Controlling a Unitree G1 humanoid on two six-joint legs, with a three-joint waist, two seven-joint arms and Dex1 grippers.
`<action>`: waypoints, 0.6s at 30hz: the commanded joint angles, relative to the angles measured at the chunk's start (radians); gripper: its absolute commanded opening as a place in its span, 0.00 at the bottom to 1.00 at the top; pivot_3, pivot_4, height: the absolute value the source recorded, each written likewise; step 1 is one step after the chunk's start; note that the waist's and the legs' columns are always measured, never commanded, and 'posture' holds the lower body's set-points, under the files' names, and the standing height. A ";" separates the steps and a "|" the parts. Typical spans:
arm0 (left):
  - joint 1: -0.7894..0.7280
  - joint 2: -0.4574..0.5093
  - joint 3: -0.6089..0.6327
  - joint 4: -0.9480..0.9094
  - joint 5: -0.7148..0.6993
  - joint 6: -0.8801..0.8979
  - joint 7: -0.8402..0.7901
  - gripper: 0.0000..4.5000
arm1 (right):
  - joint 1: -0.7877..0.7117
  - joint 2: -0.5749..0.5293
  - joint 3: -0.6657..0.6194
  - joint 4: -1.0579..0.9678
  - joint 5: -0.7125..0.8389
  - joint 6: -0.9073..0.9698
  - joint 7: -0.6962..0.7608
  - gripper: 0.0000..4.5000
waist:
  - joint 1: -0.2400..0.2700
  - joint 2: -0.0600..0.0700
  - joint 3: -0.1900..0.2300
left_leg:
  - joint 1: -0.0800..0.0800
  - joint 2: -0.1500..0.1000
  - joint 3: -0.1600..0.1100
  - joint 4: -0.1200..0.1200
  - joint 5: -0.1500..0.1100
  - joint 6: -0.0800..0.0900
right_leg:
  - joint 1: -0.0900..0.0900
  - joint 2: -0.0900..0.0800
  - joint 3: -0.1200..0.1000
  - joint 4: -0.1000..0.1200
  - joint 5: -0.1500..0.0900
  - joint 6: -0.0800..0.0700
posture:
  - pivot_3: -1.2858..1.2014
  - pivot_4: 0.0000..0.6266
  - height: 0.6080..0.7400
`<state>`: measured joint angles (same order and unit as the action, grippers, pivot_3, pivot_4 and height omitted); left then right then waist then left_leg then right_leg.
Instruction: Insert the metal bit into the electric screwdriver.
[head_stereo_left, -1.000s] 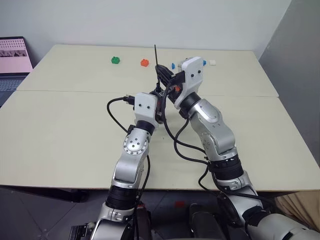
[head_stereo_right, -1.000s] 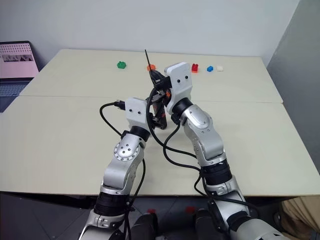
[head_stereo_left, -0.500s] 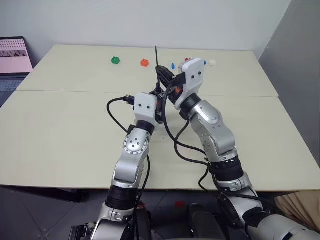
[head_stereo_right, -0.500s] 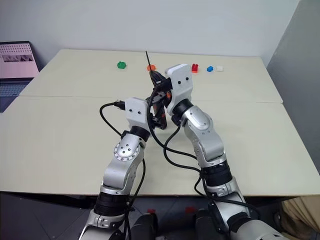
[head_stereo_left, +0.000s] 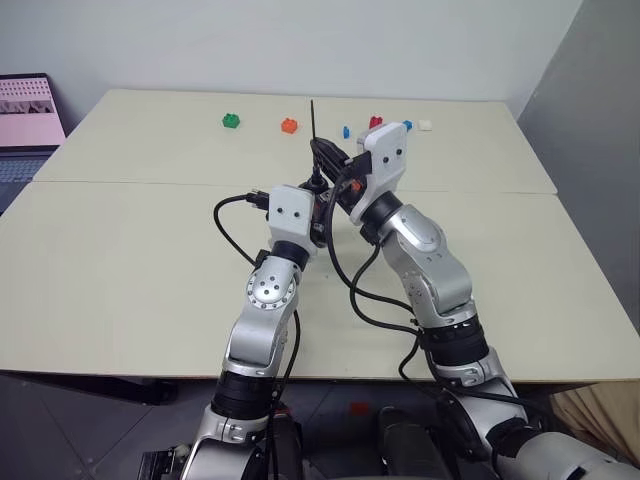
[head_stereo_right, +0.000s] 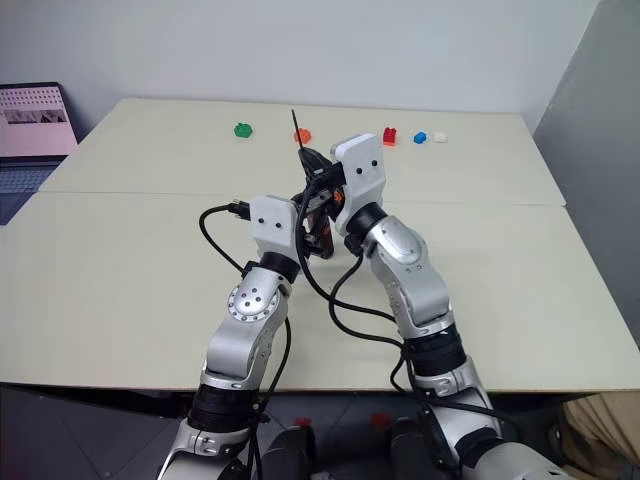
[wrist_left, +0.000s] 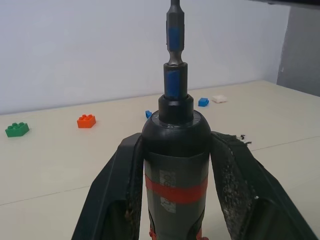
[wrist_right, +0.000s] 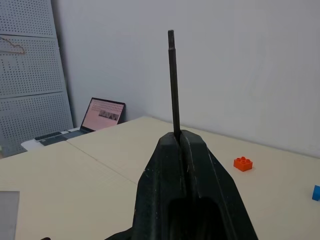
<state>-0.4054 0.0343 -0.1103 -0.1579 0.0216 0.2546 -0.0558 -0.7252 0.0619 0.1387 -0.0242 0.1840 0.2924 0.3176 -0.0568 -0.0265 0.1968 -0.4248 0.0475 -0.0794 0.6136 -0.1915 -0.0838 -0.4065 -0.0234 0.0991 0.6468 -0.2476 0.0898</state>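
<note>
The left gripper (wrist_left: 175, 200) is clamped on the electric screwdriver (wrist_left: 175, 155), its two black fingers (wrist_left: 117, 195) pressing the body at the red band, so the tool stands upright with its narrow tip up. The right gripper (wrist_right: 181, 150) sits just above and to the right of it, closed on the metal bit (wrist_right: 173, 82), which pokes straight up from the pinched fingertips as a thin dark rod. In the left wrist view the lower end of the bit (wrist_left: 175, 35) already stands in the screwdriver's collar, in line with the tool's long axis; whether it is fully seated I cannot tell. The move to come depends on that shared axis: bit above, socket below, both near vertical, so the right arm would have to press down along the rod without tipping it, while the left holds steady. Both are held in the air above the middle of the table (head_stereo_left: 130, 260), with the arms' black cables looping under them. At the far edge lie small toy bricks, well apart from the work: a green brick (head_stereo_left: 232, 120), an orange brick (head_stereo_left: 290, 125), then red, blue and white ones. A laptop (head_stereo_left: 25, 110) stands off the table's far left corner. Nothing blocks the push.
</note>
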 joint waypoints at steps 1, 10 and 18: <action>-0.008 0.000 0.003 -0.034 0.006 -0.003 -0.002 0.36 | -0.024 -0.006 -0.010 -0.032 0.024 0.031 0.013 0.00 | 0.000 0.000 0.000 | 0.000 0.000 0.000 0.000 0.000 0.000 | 0.000 0.000 0.000 0.000 0.000 0.000 | 0.52 0.24 1.00; -0.006 0.000 -0.001 -0.036 0.005 -0.002 -0.007 0.36 | -0.070 -0.052 -0.017 -0.024 0.068 0.128 0.062 0.00 | 0.000 0.000 0.000 | 0.000 0.000 0.000 0.000 0.000 0.000 | 0.000 0.000 0.000 0.000 0.000 0.000 | 0.52 0.24 1.00; -0.009 -0.001 0.000 -0.033 0.006 -0.002 -0.006 0.36 | -0.077 -0.098 -0.029 -0.042 0.107 0.153 0.123 0.09 | 0.000 0.000 0.000 | 0.000 0.000 0.000 0.000 0.000 0.000 | 0.000 0.000 0.000 0.000 0.000 0.000 | 0.52 0.24 1.00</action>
<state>-0.4054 0.0345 -0.1111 -0.1583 0.0212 0.2549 -0.0591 -0.7803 -0.0359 0.1172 -0.0271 0.2682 0.4401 0.4223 -0.0568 -0.0266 0.1968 -0.4248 0.0475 -0.0794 0.6136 -0.1914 -0.0838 -0.4064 -0.0234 0.0991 0.6469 -0.2476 0.0898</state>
